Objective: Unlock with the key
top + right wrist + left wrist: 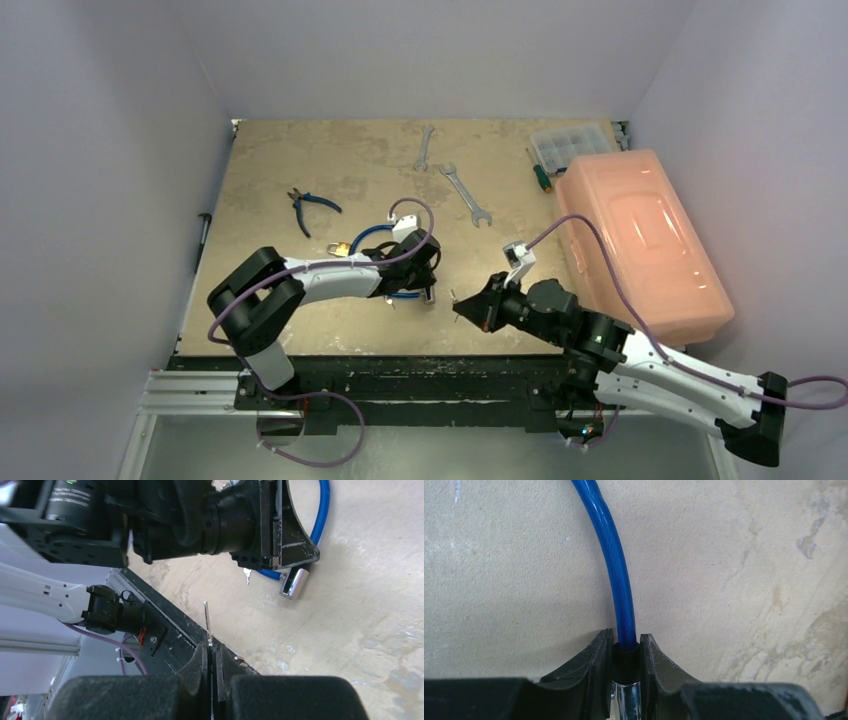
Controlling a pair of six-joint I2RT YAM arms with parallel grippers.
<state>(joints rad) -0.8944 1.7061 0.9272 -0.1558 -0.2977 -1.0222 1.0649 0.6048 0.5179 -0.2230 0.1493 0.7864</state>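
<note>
The key [206, 620] is a thin silvery blade sticking out of my right gripper [211, 647], which is shut on it; it also shows as a tiny sliver [455, 297] at the right gripper [464, 308] near the table's front edge. My left gripper [626, 641] is shut on the black collar of a blue cable [610, 550], with a chrome cylinder [628, 700] between its fingers. In the right wrist view that chrome cylinder [295, 582] pokes out below the left gripper's fingers [285, 535], a short way beyond the key's tip. The left gripper [425, 288] sits just left of the right one.
A small brass padlock [340, 248] lies behind the left arm. Blue-handled pliers [310, 208], two wrenches [465, 195] [424, 146] and a green screwdriver [540, 176] lie further back. An orange plastic box [640, 240] and a clear organiser [570, 145] stand at the right. The black front rail [165, 615] runs close under the key.
</note>
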